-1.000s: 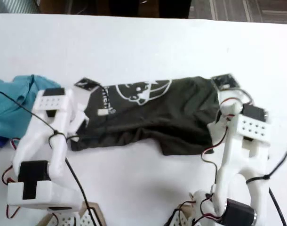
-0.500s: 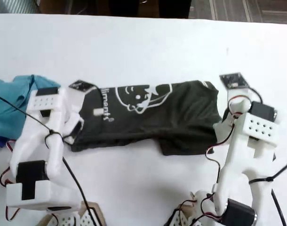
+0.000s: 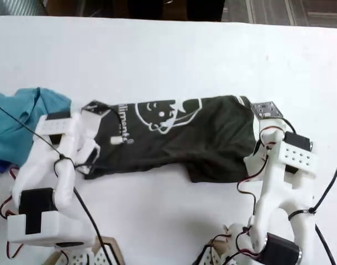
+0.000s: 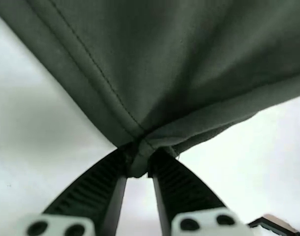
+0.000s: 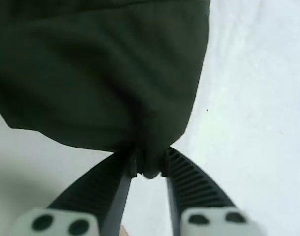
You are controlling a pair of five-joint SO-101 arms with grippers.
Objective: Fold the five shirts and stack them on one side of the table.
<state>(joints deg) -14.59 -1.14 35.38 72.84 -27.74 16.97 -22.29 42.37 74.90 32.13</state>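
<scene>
Both my jaws are nearly closed, each pinching a bunch of the dark shirt (image 3: 179,138). My left gripper (image 4: 138,158) has a stitched hem fold wedged between its tips, and the cloth fans out just past them. My right gripper (image 5: 147,166) is the same, with a corner of cloth jammed between its tips and the rest spreading ahead. The shirt spans from one gripper to the other on the table (image 3: 157,55), print up and rumpled along the edge nearer my bases. A blue shirt (image 3: 14,124) is heaped outside my left gripper; I can't tell if it touches the dark one.

My read is that this is mid-fold on the dark shirt.

To do it well:
- Move both arms in step, at the same height and pace, so the held edge travels level.
- Put light tension between the grippers so there's no sag in the middle. Don't pull hard, because both pinches are small and the cloth could slip out.
- Lay the edge square onto the opposite edge.
- Open only once the cloth lies flat.
- Steer my left gripper clear of the blue heap.
</scene>
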